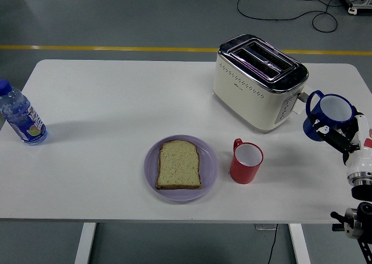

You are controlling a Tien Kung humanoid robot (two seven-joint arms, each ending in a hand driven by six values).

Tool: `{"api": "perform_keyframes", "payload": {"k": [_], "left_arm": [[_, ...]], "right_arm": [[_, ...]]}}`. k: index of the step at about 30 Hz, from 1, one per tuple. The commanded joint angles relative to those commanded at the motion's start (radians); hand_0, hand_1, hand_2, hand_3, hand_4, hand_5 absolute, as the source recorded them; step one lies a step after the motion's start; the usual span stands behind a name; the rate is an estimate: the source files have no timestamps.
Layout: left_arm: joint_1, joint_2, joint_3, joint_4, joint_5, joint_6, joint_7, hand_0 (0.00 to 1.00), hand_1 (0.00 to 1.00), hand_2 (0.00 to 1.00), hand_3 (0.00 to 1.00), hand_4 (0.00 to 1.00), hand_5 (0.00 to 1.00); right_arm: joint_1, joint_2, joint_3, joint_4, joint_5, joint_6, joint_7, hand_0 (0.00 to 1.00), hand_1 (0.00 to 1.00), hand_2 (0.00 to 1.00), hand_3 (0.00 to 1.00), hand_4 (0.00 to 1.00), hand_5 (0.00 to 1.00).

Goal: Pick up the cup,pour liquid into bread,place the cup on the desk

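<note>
My right hand point(332, 133) is shut on a blue cup point(328, 114) and holds it upright in the air at the right of the table, beside the toaster. A slice of bread point(179, 164) lies on a purple plate point(209, 162) near the table's front, well to the left of the lifted cup. Between them stands a red cup point(246, 161), upright on the table with its handle at the upper left. No left arm shows.
A cream and chrome toaster point(260, 80) stands at the back right, close to the raised cup. A water bottle point(21, 116) stands at the far left edge. The table's right edge runs just past my right forearm point(362, 162).
</note>
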Motion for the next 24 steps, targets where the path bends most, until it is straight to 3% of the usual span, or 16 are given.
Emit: {"api": "perform_keyframes", "payload": {"k": [6, 12, 19, 24], "left_arm": [[0.0, 0.003, -0.008, -0.001, 0.004, 0.0, 0.0, 0.649, 0.61, 0.606, 0.527, 0.303, 0.734], [0.002, 0.005, -0.01, -0.001, 0.006, 0.0, 0.001, 0.65, 0.611, 0.607, 0.527, 0.303, 0.733], [0.005, 0.005, -0.015, -0.001, 0.006, 0.001, 0.001, 0.648, 0.611, 0.607, 0.527, 0.303, 0.733], [0.008, 0.004, -0.015, -0.001, 0.003, 0.001, 0.001, 0.649, 0.611, 0.607, 0.527, 0.303, 0.733]], "right_arm": [[0.026, -0.023, -0.026, 0.086, -0.03, 0.025, -0.087, 0.312, 0.336, 0.515, 0.496, 0.716, 0.002], [0.081, -0.055, -0.077, 0.171, -0.107, 0.11, -0.281, 0.295, 0.329, 0.512, 0.497, 0.706, 0.002], [0.191, -0.119, -0.175, 0.19, -0.174, 0.16, -0.402, 0.28, 0.325, 0.508, 0.493, 0.699, 0.002], [0.25, -0.133, -0.246, 0.2, -0.222, 0.191, -0.46, 0.277, 0.32, 0.505, 0.493, 0.697, 0.002]]}}
